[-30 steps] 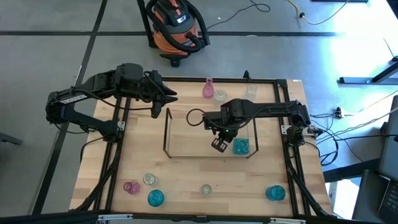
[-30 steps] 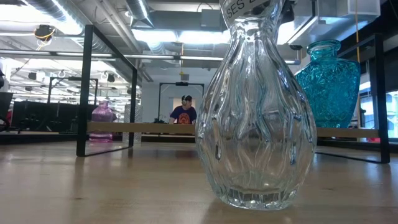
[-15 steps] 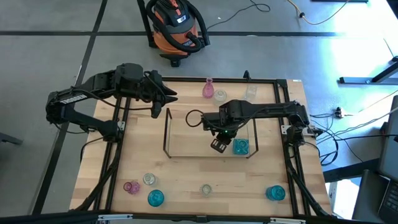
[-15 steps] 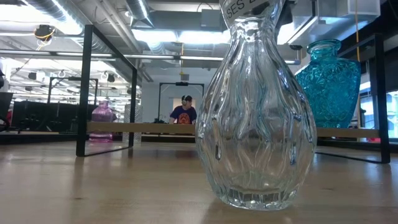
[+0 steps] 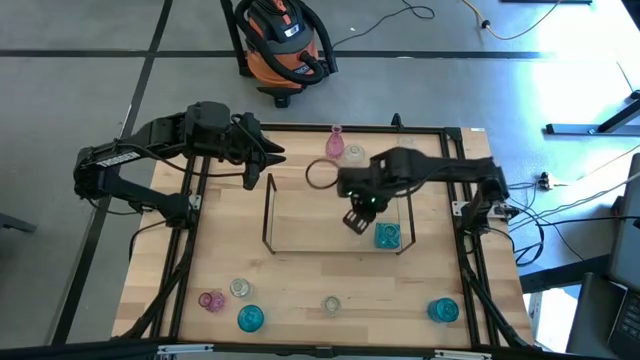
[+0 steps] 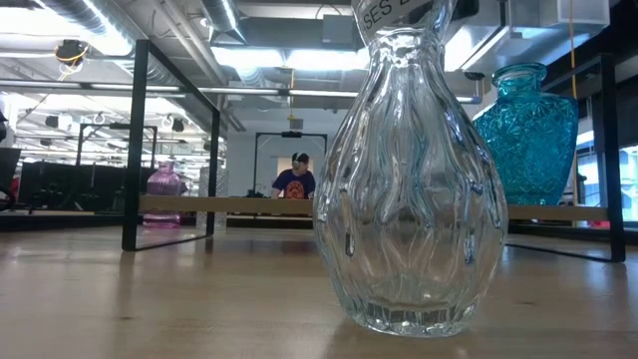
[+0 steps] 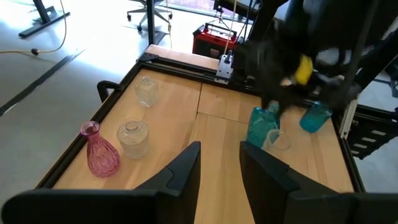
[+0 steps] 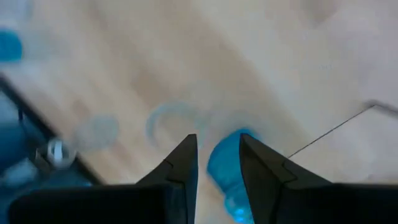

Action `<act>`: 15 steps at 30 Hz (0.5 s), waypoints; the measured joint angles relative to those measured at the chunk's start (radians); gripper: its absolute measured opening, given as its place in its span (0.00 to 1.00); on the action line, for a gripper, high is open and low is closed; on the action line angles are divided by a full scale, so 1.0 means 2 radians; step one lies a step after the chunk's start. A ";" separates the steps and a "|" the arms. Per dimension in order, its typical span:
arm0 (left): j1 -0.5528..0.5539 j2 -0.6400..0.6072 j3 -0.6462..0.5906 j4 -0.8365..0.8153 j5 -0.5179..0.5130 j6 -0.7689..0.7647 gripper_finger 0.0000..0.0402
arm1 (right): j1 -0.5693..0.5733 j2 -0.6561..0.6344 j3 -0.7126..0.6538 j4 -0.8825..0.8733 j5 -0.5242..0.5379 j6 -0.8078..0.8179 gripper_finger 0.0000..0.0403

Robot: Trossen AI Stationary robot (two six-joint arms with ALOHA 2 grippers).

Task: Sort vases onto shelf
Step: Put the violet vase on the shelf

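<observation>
Vases: three teal (image 5: pixel 387 236), two pink (image 5: pixel 334 143), five clear (image 5: pixel 354 153). Wire shelf (image 5: pixel 268 215): one. Robot arms: two.

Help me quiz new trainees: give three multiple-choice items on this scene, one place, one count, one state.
1. Where is the right gripper? A over the shelf; B at the table's near edge; C off the table.
2. How many teal vases show from above? A one; B three; C five.
3. How does the far-edge pink vase stand? A upright; B on its side; C upside down.
A: it hangs above the shelf's right part; the left gripper waits far left.
B: one on the shelf, two at the near edge.
A: its neck points up.
</observation>
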 joint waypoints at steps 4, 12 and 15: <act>0.000 0.000 0.000 0.000 0.000 0.000 0.26 | -0.022 -0.028 0.002 -0.001 0.122 0.020 0.24; 0.000 0.000 0.000 0.000 0.000 0.000 0.26 | -0.147 -0.061 -0.017 0.039 0.223 -0.013 0.24; 0.000 0.000 0.000 0.000 0.000 0.000 0.26 | -0.206 -0.066 -0.050 0.150 0.152 -0.077 0.24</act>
